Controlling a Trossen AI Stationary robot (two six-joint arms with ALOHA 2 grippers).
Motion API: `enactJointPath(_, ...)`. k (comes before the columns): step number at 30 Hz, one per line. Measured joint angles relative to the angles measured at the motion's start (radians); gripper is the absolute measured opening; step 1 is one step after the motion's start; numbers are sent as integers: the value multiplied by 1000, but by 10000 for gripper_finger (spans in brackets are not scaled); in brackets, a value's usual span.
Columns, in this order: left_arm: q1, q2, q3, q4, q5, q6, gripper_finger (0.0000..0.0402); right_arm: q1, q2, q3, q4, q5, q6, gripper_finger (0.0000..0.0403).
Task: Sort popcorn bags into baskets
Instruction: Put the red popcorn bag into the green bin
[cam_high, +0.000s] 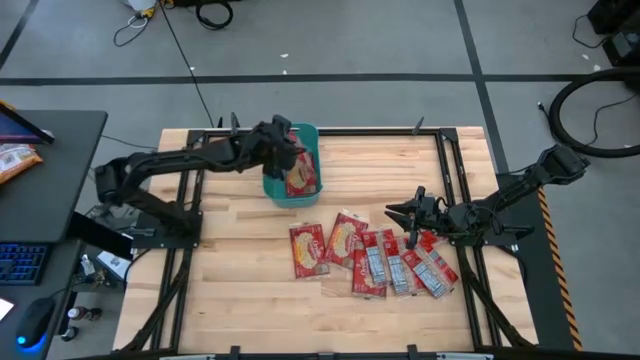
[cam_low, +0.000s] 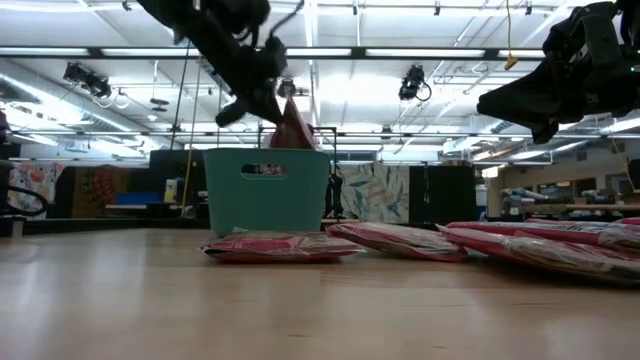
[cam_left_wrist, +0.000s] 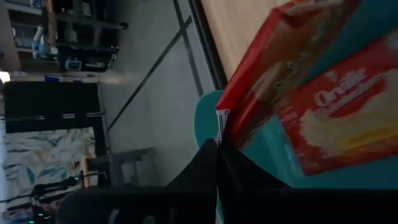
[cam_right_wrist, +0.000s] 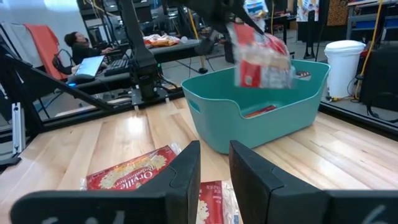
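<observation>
My left gripper (cam_high: 283, 150) is over the teal basket (cam_high: 272, 190), shut on a red popcorn bag (cam_high: 300, 172). In the low view that bag (cam_low: 291, 126) pokes up above the basket's rim (cam_low: 265, 153), under the gripper (cam_low: 258, 98). A second red bag (cam_left_wrist: 342, 118) lies inside the basket. Several more red bags (cam_high: 370, 262) lie flat on the table's near right part. My right gripper (cam_high: 408, 212) is open and hovers just beyond them, touching nothing. Its wrist view looks across a bag (cam_right_wrist: 130, 171) toward the basket (cam_right_wrist: 249, 124). My left gripper pinches the red bag between its two fingers at one end edge (cam_left_wrist: 225, 118), coming from above and slanting from the table's left. The bag hangs tilted below the fingers. Its lower part is down inside the basket, behind the basket wall (cam_low: 265, 195).
The table is framed by black rails (cam_high: 448, 170). A desk with a keyboard and an orange-and-white packet (cam_high: 15, 160) stands off the table's left. A seated person (cam_right_wrist: 78, 43) shows in the room beyond. Bare wood (cam_high: 230, 280) lies near the left side.
</observation>
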Motion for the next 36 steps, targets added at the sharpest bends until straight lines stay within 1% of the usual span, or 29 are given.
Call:
enactJointPath(5, 38, 75, 0, 11, 0, 78, 0, 0, 0, 0, 0, 0, 0, 90)
enactJointPath(8, 55, 103, 0, -24, 0, 103, 9, 0, 0, 0, 0, 0, 0, 90)
enactJointPath(13, 51, 109, 0, -178, -16, 93, 51, 0, 0, 0, 0, 0, 0, 90)
enactJointPath(17, 26, 109, 1, -247, -97, 45, 86, 0, 0, 0, 1, 0, 0, 90)
enactJointPath(20, -14, 98, 1, -258, -193, -6, 105, 0, 0, 0, 1, 0, 0, 90)
enactJointPath(22, -55, 79, 1, -258, -230, -47, 111, 0, 0, 0, 1, 0, 0, 90)
enactJointPath(27, -172, 33, 1, -221, -243, -128, 109, 0, 0, 0, 1, 0, 0, 90)
enactJointPath(29, -208, 24, 1, -186, -293, -157, 106, 0, 0, 0, 1, 0, 0, 90)
enactJointPath(31, -246, 23, 1, -138, -365, -194, 104, 0, 0, 0, 1, 0, 0, 90)
enactJointPath(33, -283, 23, 1, -125, -424, -240, 103, 0, 0, 0, 1, 0, 0, 90)
enactJointPath(36, -339, 23, 1, -144, -436, -300, 103, 0, 0, 0, 1, 0, 0, 90)
